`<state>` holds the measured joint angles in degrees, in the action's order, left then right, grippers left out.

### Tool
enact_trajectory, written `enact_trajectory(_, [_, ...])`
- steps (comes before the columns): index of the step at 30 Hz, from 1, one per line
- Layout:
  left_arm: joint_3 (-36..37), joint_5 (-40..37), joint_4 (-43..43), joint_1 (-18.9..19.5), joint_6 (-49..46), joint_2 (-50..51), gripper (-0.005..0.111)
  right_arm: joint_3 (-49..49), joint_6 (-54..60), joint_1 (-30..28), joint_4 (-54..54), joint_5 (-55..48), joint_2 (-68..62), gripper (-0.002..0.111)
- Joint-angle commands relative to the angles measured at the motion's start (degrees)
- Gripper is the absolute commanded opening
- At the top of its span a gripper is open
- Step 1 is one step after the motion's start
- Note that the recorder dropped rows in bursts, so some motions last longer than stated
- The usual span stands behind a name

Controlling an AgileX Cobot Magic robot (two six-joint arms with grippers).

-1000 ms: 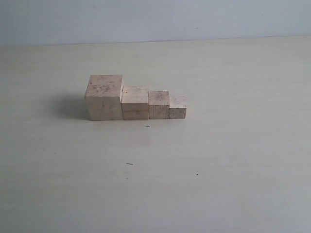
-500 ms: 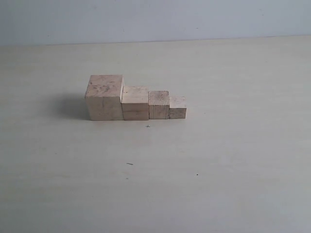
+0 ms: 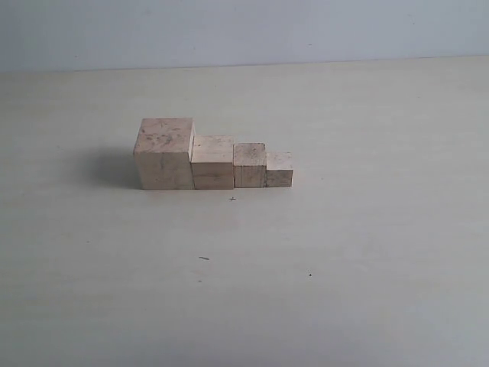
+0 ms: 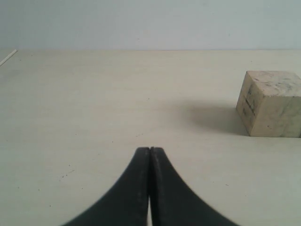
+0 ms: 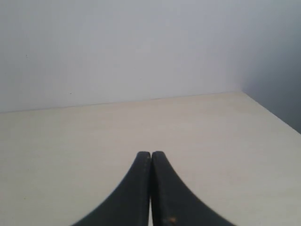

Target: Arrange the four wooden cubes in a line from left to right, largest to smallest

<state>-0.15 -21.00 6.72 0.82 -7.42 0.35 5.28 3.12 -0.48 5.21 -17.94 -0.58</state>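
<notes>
- Pale table (image 3: 344, 252) fills most of ext view, plain light wall (image 3: 244, 30) behind. Only tiny dark specks on the bare top.
- All 4 cubes (image 3: 221, 164) sit in one row, left of centre, sides touching or v. nearly so, fronts approx flush.
- Far left end: big cube (image 3: 164, 154), upright, shadow falling to its left. Left wrist view also catches the big cube (image 4: 273, 104), off to one side and well apart from the fingers.
- Next right: 2nd cube (image 3: 212, 163), against the big one.
- Then 3rd cube (image 3: 249, 166), against the 2nd.
- Right end: small cube (image 3: 279, 170), against the 3rd.
- Arms: left gripper (image 4: 150, 149) has jaws pressed together w/ nothing between them, well above bare table, touching no cube.
- Same for right gripper (image 5: 150, 153): jaws together, empty, only table + wall in its view, no cube.
- Neither arm shows in ext view.
- Step, my read: order runs large to small, left to right, so sorting looks done. This seems the check/stand-clear stage.
- Next move, prob. nothing more than arms held clear of the row. If a tidy-up is wanted, a light nudge w/ closed fingers to square the fronts. Go easy, since the small cube would shift most readily.
</notes>
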Motion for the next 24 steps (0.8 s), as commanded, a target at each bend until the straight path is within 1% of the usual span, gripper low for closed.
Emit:
enact_trajectory(1, [0.15, 0.60, -0.10, -0.31, 0.28, -0.35, 0.000, -3.56, -0.70, -0.35, 0.18, 1.44, 0.58, 0.000])
enact_trajectory(4, [0.15, 0.60, -0.10, -0.31, 0.28, -0.35, 0.000, -5.28, -1.24, -0.35, 0.18, 1.73, 0.58, 0.000])
enact_trajectory(11, [0.15, 0.60, -0.10, -0.31, 0.28, -0.35, 0.000, -5.28, -0.62, -0.24, 0.30, 1.73, 0.58, 0.000])
enact_trajectory(13, [0.15, 0.60, -0.10, -0.31, 0.28, -0.35, 0.000, -5.28, 0.62, -0.24, 0.30, 1.24, 0.58, 0.000])
enact_trajectory(15, [0.15, 0.60, -0.10, -0.31, 0.28, -0.35, 0.000, -5.28, 1.92, -0.24, 0.18, -1.64, 0.58, 0.000])
enact_trajectory(24, [0.15, 0.60, -0.10, -0.31, 0.28, -0.35, 0.000, -5.28, 1.79, -0.24, 0.29, -1.52, 0.58, 0.000])
